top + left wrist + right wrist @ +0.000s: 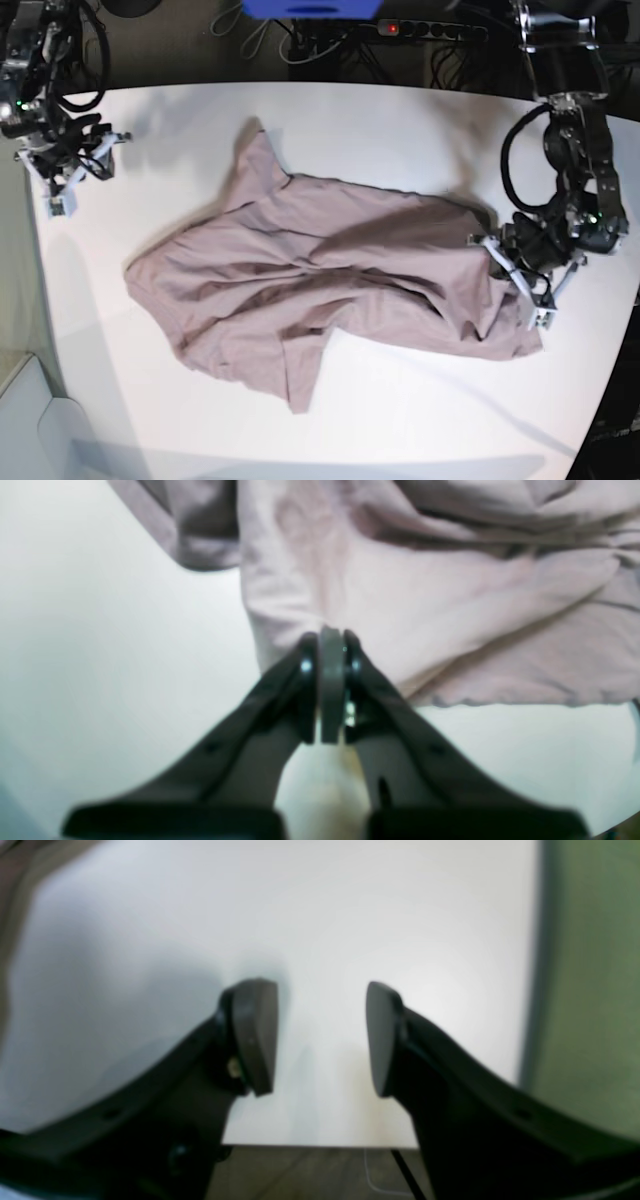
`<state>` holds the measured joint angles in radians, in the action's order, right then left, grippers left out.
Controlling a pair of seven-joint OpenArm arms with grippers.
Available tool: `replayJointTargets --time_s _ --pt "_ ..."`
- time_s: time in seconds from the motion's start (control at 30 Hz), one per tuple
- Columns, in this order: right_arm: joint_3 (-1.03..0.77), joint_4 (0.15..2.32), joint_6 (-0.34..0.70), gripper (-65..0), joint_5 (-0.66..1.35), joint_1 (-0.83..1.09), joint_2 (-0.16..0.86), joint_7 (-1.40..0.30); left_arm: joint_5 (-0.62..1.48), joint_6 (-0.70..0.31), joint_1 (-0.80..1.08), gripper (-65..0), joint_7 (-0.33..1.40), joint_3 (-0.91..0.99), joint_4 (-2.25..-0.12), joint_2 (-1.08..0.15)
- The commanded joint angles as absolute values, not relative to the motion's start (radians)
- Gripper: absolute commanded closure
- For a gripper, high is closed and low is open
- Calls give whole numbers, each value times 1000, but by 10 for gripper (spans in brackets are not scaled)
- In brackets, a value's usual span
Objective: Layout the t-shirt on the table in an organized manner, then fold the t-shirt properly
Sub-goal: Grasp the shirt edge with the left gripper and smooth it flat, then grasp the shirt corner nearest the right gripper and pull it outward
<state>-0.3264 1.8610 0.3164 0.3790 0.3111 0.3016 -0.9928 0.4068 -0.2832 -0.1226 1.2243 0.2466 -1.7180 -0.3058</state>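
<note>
Lying rumpled on one table (400,130), one t-shirt (330,280), two arms nearby

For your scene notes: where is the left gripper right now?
In the base view, the left gripper is on the right, at the t-shirt's right edge on the table.

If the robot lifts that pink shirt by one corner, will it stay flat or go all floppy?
Probably floppy. The t-shirt already lies in soft wrinkles and folds on the table, so it likely droops from wherever it is held. It looks thin, so likely light. Pushed, it would probably bunch up rather than slide whole. The left hand is shut at its edge.
</note>
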Motion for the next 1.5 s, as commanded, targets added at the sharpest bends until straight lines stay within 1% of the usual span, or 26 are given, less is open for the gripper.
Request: replayJointTargets --time_s 0.0,0.07,0.13,0.2,0.27,0.3,0.37,0.43,0.5,0.6,0.73,0.87,1.13,1.27,1.47 --pt "-306 1888 320 -294 390 309 295 -980 414 -283 -140 -61 1216 252 -1759 -325" --pt "-260 1914 320 -294 387 311 272 -981 414 -283 -128 -150 1222 254 -1797 -328" --pt "-226 1940 320 -295 386 312 245 -983 414 -283 -125 -254 1222 254 -1819 -329" --pt "-191 1971 320 -296 389 328 236 -1013 414 -283 -122 -362 1222 254 -1825 -331" --pt "-139 1991 320 -310 392 332 232 -1038 407 -283 -107 -447 1222 254 -1828 -343" --pt "-113 1992 320 -315 392 334 232 -1040 414 -283 -101 -485 1221 254 -1828 -360" --pt "-81 1994 320 -319 392 337 226 -1035 412 -283 -99 -539 1218 254 -1827 -377" --pt "-73 1994 320 -320 387 338 202 -1035 404 -283 -74 -566 1211 255 -1827 -397" --pt "-73 1994 320 -320 387 338 191 -1038 409 -283 -51 -578 1211 255 -1828 -426" --pt "-62 1991 320 -321 390 340 182 -1035 406 -283 -22 -577 1210 268 -1827 -441" --pt "-2 1988 320 -322 389 340 171 -1035 410 -283 18 -577 1210 351 -1827 -435" --pt "51 1988 318 -322 386 338 153 -1033 412 -283 31 -577 1210 390 -1827 -435" --pt "54 1905 318 -322 384 297 133 -1026 412 -283 82 -577 1210 446 -1828 -435" --pt "54 1860 318 -322 384 263 133 -1026 414 -283 104 -577 1210 446 -1828 -437" --pt "56 1845 318 -322 384 237 102 -1026 412 -283 117 -577 1210 446 -1828 -435"
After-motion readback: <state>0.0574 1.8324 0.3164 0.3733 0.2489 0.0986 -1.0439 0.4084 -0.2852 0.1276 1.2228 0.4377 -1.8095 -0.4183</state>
